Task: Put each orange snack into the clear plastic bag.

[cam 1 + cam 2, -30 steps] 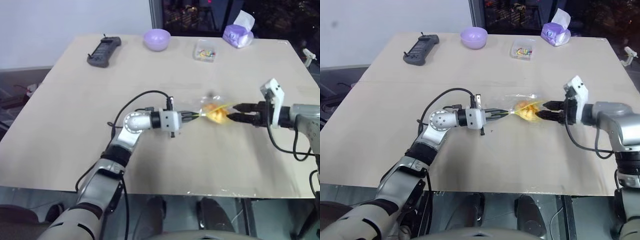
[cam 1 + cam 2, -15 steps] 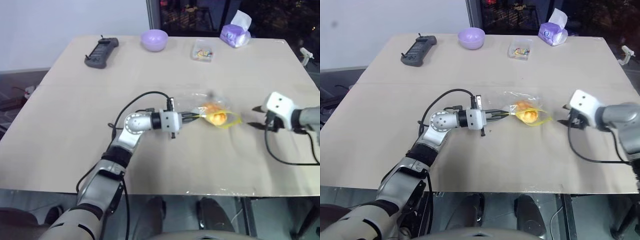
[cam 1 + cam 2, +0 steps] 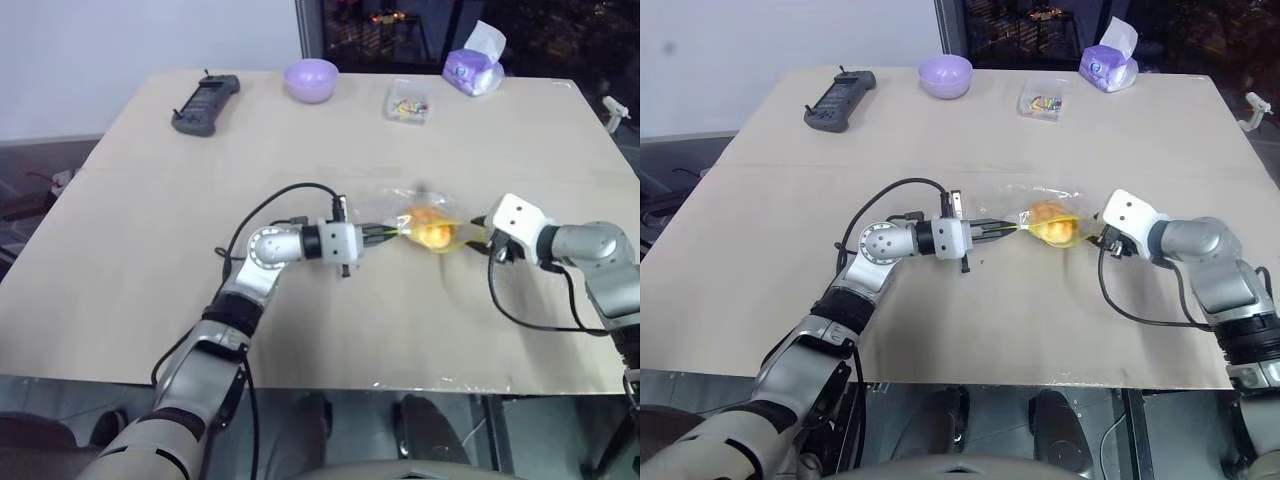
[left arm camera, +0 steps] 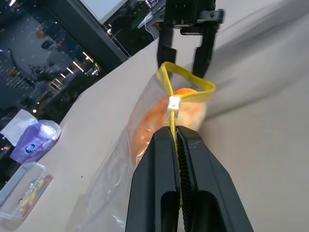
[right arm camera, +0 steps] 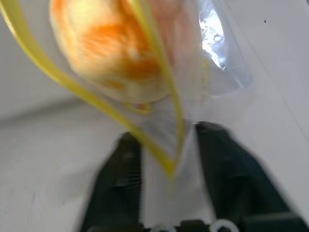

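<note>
Left end effector [image 4: 179, 145] clamped on clear plastic bag's [image 3: 400, 208] yellow strip, orange snack [image 3: 432, 229] inside, right end effector [image 5: 166, 166] parted astride bag's far corner, on bench [image 3: 300, 150]

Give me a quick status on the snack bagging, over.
Left gripper shut on the clear plastic bag's yellow strip. Orange snack inside. Right gripper fingers straddle the bag's other end, not clamped. Nothing in the way.

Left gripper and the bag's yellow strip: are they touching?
Touching. In the left wrist view the left gripper has its jaws shut on the yellow strip of the clear plastic bag.
</note>
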`<action>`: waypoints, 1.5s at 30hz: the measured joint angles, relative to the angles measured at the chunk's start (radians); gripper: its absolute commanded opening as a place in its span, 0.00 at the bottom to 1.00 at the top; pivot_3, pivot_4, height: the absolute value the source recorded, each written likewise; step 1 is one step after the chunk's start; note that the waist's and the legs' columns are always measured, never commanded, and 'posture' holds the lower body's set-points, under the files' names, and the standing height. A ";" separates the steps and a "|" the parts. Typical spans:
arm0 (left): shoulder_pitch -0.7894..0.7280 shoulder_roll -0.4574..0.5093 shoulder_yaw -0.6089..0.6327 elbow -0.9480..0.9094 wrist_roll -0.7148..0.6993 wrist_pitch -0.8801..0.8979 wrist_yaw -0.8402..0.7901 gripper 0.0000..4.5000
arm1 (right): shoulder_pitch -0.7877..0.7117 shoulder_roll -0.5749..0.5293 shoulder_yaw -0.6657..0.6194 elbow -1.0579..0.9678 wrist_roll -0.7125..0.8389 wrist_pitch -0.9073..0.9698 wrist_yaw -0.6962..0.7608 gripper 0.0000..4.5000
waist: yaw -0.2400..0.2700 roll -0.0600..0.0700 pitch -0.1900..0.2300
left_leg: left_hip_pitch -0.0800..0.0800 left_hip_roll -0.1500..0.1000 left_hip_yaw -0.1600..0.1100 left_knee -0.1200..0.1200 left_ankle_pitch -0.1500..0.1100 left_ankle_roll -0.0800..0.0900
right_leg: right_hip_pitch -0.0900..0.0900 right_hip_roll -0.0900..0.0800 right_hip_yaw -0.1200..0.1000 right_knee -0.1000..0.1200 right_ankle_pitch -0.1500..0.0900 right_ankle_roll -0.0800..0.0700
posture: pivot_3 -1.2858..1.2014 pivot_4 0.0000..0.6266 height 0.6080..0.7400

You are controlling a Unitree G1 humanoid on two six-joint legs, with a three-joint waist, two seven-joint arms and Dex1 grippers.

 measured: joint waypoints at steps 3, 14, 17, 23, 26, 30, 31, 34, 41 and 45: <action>0.000 0.000 0.000 -0.001 0.000 0.000 0.000 0.00 | 0.000 0.004 0.000 0.000 -0.001 0.001 -0.006 0.01 | 0.000 0.000 0.000 | 0.000 0.000 0.000 0.000 0.000 0.000 | 0.000 0.000 0.000 0.000 0.000 0.000 | 0.52 0.24 1.00; -0.062 -0.001 0.012 0.043 0.002 0.015 0.049 0.00 | -0.040 -0.028 -0.005 0.028 -0.027 -0.026 -0.030 0.01 | 0.000 0.000 0.000 | 0.000 0.000 0.000 0.000 0.000 0.000 | 0.000 0.000 0.000 0.000 0.000 0.000 | 0.52 0.24 1.00; -0.157 -0.001 0.045 0.086 0.002 0.023 0.102 0.00 | -0.108 -0.064 -0.014 0.023 -0.026 -0.048 -0.030 0.01 | -0.001 0.000 0.000 | 0.000 0.000 0.000 0.000 0.000 0.000 | 0.000 0.000 0.000 0.000 0.000 0.000 | 0.52 0.24 1.00; -0.256 0.000 0.085 0.129 0.002 0.021 0.168 0.00 | -0.219 -0.117 -0.060 -0.020 -0.008 -0.039 -0.015 0.01 | -0.001 0.000 0.000 | -0.001 0.000 0.000 -0.001 0.000 -0.001 | 0.000 0.000 0.000 -0.002 0.000 0.000 | 0.52 0.24 1.00; -0.247 0.000 0.086 0.139 0.001 0.017 0.171 0.00 | -0.212 -0.116 -0.060 -0.042 0.005 -0.015 0.006 0.14 | -0.001 0.000 0.000 | -0.001 0.000 0.000 -0.001 0.000 -0.001 | 0.000 0.000 0.000 -0.001 0.000 0.000 | 0.52 0.24 1.00; -0.187 0.004 0.092 0.139 0.000 0.015 0.165 0.00 | -0.160 -0.123 -0.058 -0.074 0.013 0.030 0.044 0.50 | 0.000 0.000 0.000 | -0.001 0.000 0.000 -0.001 0.000 0.000 | 0.000 0.000 0.000 -0.001 0.000 0.000 | 0.52 0.24 1.00; -0.177 0.004 0.091 0.139 -0.001 0.015 0.164 0.00 | -0.155 -0.122 -0.056 -0.078 0.014 0.038 0.049 0.57 | 0.000 0.000 0.000 | -0.001 0.000 0.000 0.000 0.000 0.000 | 0.000 0.000 0.000 -0.001 0.000 0.000 | 0.52 0.24 1.00; -0.149 -0.004 0.091 0.113 -0.014 0.024 0.143 0.00 | -0.154 -0.124 -0.056 -0.150 0.044 0.091 0.084 0.57 | -0.001 0.000 0.000 | -0.001 0.000 0.000 0.000 0.000 0.000 | 0.000 0.000 0.000 0.000 0.000 0.000 | 0.52 0.24 1.00; -0.136 -0.014 0.089 0.061 -0.020 0.046 0.123 0.00 | -0.249 -0.035 -0.055 -0.273 0.158 0.198 0.116 0.57 | -0.002 0.000 0.000 | 0.000 0.000 0.000 0.000 0.000 0.000 | 0.000 0.000 0.000 0.000 0.000 0.000 | 0.52 0.24 1.00; -0.137 -0.017 0.089 0.049 -0.021 0.048 0.121 0.00 | -0.305 0.030 -0.021 -0.281 0.168 0.219 0.109 0.57 | 0.000 0.000 0.000 | -0.001 0.000 -0.001 0.000 0.000 0.000 | 0.000 0.000 -0.001 0.000 0.000 0.000 | 0.52 0.24 1.00</action>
